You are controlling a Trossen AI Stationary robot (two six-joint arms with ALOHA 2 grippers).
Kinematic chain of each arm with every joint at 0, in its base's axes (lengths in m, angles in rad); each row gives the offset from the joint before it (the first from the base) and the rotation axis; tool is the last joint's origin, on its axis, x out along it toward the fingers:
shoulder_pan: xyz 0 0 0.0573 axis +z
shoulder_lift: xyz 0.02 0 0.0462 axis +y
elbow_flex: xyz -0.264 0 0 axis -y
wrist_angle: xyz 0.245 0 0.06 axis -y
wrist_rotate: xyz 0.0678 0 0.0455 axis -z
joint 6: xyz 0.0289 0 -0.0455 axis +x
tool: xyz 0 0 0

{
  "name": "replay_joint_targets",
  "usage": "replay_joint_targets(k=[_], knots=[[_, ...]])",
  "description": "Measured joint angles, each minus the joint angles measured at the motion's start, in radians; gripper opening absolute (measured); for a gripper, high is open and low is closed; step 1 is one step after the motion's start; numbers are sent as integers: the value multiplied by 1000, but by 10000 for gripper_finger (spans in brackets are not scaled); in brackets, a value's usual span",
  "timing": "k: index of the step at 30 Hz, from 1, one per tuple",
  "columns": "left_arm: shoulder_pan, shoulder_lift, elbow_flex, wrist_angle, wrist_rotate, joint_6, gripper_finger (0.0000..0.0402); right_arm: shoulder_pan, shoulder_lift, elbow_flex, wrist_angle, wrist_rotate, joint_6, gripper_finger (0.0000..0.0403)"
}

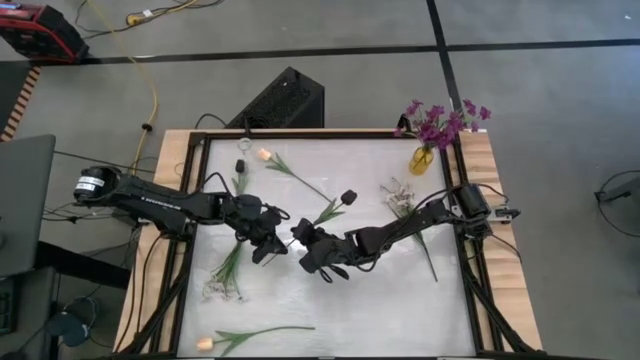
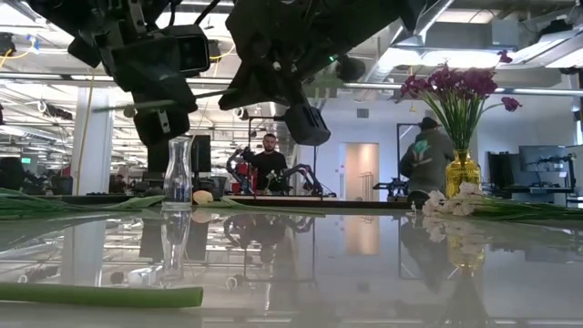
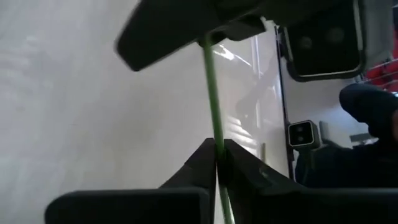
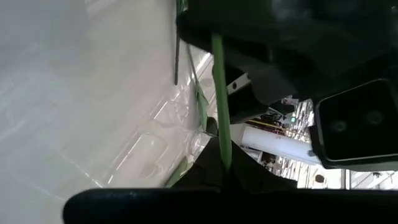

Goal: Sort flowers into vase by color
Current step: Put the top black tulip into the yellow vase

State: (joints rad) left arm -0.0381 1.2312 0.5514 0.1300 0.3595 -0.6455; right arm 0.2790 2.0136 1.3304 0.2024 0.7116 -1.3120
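Your left hand (image 1: 272,240) and right hand (image 1: 303,240) meet over the middle of the desk (image 1: 380,290), almost touching. Both are clamped on one thin green stem (image 3: 211,87): your left wrist view shows it pinched between the closed fingers (image 3: 242,168), and the right wrist view shows the same stem (image 4: 219,93) running into the right hand's shut fingers. Beyond the right hand, at the desk's far corner, purple flowers (image 1: 440,122) stand in a yellow vase (image 1: 423,159). White sprays (image 1: 400,195) lie near that arm. A peach tulip (image 1: 265,155) lies beyond the left hand beside a clear glass vase (image 2: 178,171); another tulip (image 1: 207,343) lies at the near edge.
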Motion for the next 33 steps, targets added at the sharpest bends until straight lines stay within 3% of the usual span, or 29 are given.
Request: replay_joint_targets(k=[11, 17, 20, 25, 30, 33], knots=[[52, -1, 0, 2, -43, 60, 1, 17, 0, 0, 28, -1, -30, 127], [112, -1, 0, 4, -61, 93, 0, 37, -1, 4, 15, 96, 23, 193], [143, -1, 0, 27, -65, 122, 0, 37, -30, 4, -104, 100, 157, 212], [180, -7, 0, 134, -119, 208, 0, 39, -167, 4, -458, 0, 533, 218], [193, -8, 0, 292, -180, 298, 0, 30, -367, 3, -790, -218, 949, 206], [189, -8, 0, 396, -210, 370, 0, -3, -498, -98, -804, -365, 1128, 198]])
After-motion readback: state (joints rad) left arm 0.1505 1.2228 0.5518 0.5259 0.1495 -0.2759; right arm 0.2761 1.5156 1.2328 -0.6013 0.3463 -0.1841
